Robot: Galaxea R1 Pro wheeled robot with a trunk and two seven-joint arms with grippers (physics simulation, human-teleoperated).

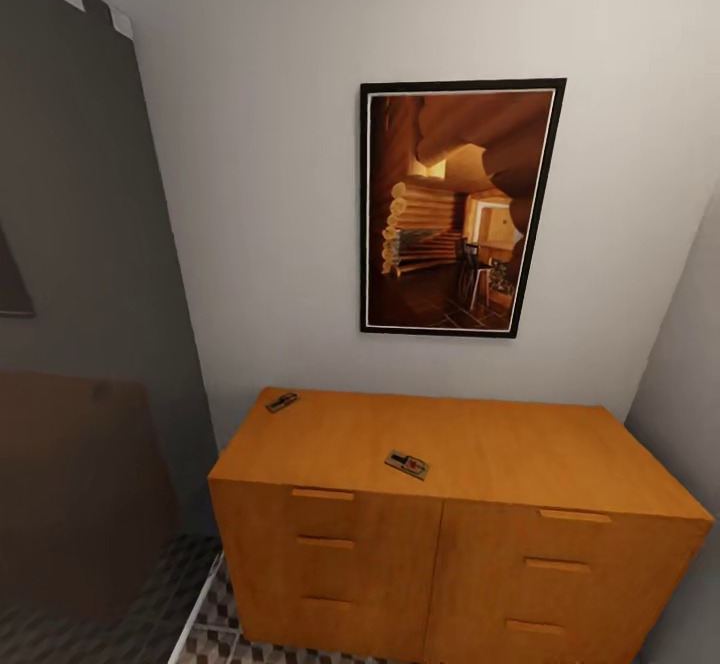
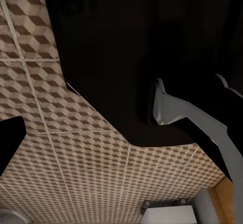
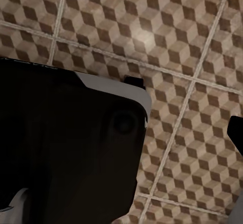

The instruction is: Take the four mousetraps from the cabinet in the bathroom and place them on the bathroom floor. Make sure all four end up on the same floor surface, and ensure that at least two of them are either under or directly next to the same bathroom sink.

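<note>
So from the head camera you're looking down at a low, wide orange-brown wooden cabinet (image 1: 450,534) with drawer fronts and slim groove handles, pushed up against a pale wall. Two small flat tan-brown wooden mousetraps with wire bits are lying on its top surface: one mousetrap near the back left corner (image 1: 282,402), the other mousetrap closer to the front edge, roughly mid-width (image 1: 407,464). They're well apart from each other. Above the cabinet hangs a black-framed picture of a log-cabin interior (image 1: 458,207). Off to the left there's a dark grey wall panel (image 1: 80,194), and a strip of cube-patterned brown, beige and white floor tile (image 1: 215,634) peeks out at the cabinet's lower left.

Left wrist camera: mostly a big dark robot body part (image 2: 147,57) over that same cube-pattern bathroom floor (image 2: 76,183), with a pale grey curved piece (image 2: 172,107) sticking out of it. I can't make out the left pincer's fingers well enough to tell if they're apart or together. No trap anywhere near it here.

Right wrist camera: cube tiles again (image 3: 167,32), pale grout lines, and a dark rounded block with a light rim (image 3: 71,143). Can't tell the right pincer's state either.
</note>
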